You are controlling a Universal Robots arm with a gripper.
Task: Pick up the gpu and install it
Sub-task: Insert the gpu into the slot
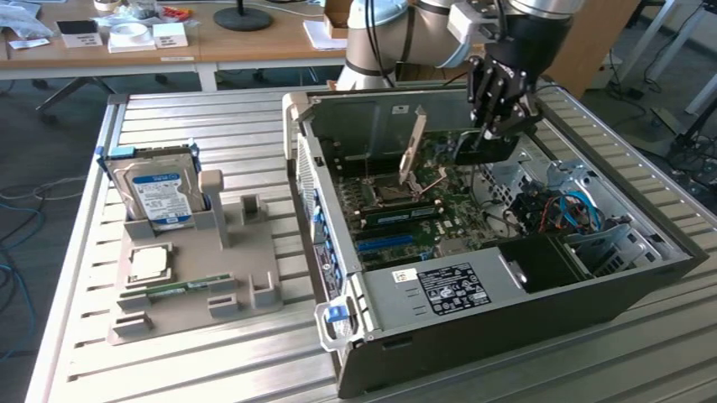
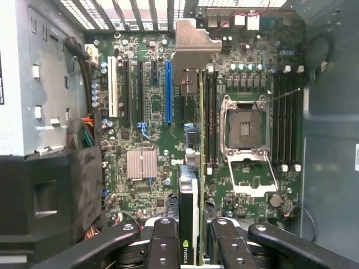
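Observation:
My gripper (image 1: 491,134) reaches down into the open computer case (image 1: 493,290) and is shut on the gpu (image 1: 418,138). The card stands on edge over the motherboard (image 1: 421,210), its silver bracket toward the case's rear wall. In the wrist view the gpu (image 2: 193,168) appears edge-on, with its black cooler and green board clamped between the fingers (image 2: 164,241). The gripper (image 2: 196,232) holds it above the slots between the blue slot (image 2: 168,92) and the open CPU socket (image 2: 245,129). I cannot tell whether the card touches a slot.
A grey parts holder (image 1: 241,269) on the slatted table carries a hard drive (image 1: 163,193), a CPU chip (image 1: 151,262) and a memory stick (image 1: 180,290). Inside the case, cables (image 1: 566,210) and a drive cage (image 1: 560,260) crowd the exterior view's right.

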